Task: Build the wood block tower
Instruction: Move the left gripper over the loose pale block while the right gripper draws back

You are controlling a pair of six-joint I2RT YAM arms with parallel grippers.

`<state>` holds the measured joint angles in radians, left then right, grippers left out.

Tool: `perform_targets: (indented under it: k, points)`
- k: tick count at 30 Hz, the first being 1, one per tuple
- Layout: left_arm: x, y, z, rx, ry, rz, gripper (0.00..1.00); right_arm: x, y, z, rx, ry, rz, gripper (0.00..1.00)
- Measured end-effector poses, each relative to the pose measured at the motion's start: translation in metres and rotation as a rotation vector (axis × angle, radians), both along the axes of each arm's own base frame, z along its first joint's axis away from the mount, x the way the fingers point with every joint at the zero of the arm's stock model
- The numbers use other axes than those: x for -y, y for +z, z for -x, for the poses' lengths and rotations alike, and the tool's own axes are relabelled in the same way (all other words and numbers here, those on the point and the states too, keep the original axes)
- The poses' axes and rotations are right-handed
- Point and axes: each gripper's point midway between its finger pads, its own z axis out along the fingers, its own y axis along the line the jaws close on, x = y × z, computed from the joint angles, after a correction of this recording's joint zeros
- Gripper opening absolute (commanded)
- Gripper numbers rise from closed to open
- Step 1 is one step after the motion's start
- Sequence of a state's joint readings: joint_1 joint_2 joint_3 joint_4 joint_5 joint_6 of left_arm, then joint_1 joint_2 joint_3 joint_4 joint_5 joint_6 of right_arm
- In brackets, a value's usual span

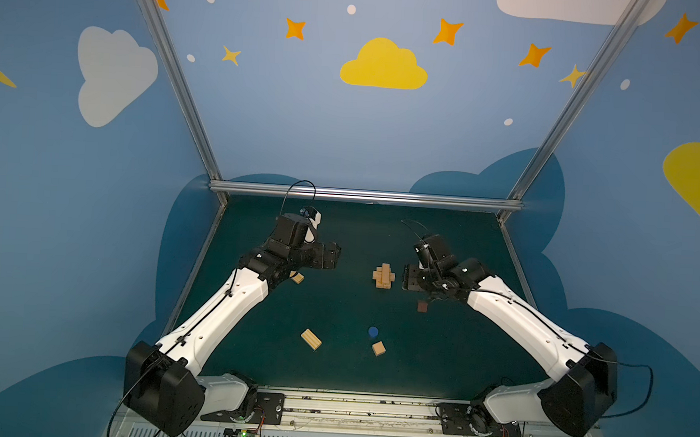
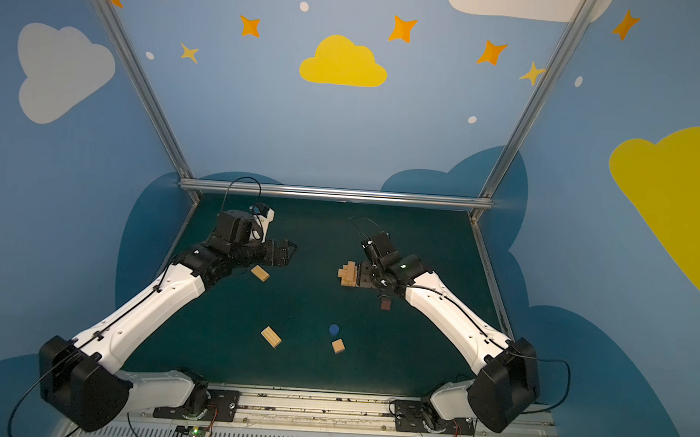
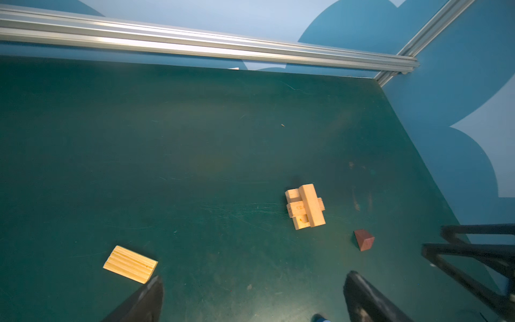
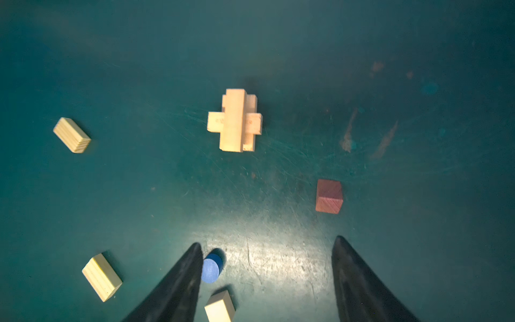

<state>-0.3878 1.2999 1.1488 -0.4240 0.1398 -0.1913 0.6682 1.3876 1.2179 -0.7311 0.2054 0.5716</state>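
Blue walls (image 1: pixel 303 133) – yellow and white clouds (image 1: pixel 384 65), orange stars (image 1: pixel 448 32), aluminium frame (image 1: pixel 366 195), scuffed dark green tabletop (image 1: pixel 334 310)

No word, label, brand or number could be read anywhere in the four views. The only marks resembling lettering were faint dark stamped characters on the upper face of a light tan oblong wooden bar (image 4: pixel 215 122) lying crosswise in the small pile of light tan wooden bars (image 4: pixel 249 103). In the right wrist view they showed on both ends of that bar, on either side of the topmost bar (image 4: pixel 234 120). In the left wrist view they showed on the same crosswise bar (image 3: pixel 297 208). In both views they were too small and blurred to make out.
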Motion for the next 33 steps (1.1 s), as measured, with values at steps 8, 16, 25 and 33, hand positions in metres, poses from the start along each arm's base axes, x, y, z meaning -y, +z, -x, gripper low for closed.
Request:
perform_targets:
  k: [8,16,25,33]
  points:
    - [-0.037,-0.016,-0.02,-0.036,0.114,-0.023,0.99,0.019,0.01,0.004,0.083,0.004,0.036,0.49]
    - [-0.088,-0.016,-0.034,-0.033,0.254,-0.034,0.99,0.045,0.021,0.011,0.181,0.0,0.083,0.41]
    - [-0.106,-0.027,-0.042,-0.05,0.322,-0.069,0.99,0.059,0.03,0.019,0.275,0.029,0.103,0.42]
    - [-0.102,-0.057,-0.047,-0.146,0.375,-0.029,0.98,0.065,0.002,0.025,0.26,0.077,0.16,0.7]
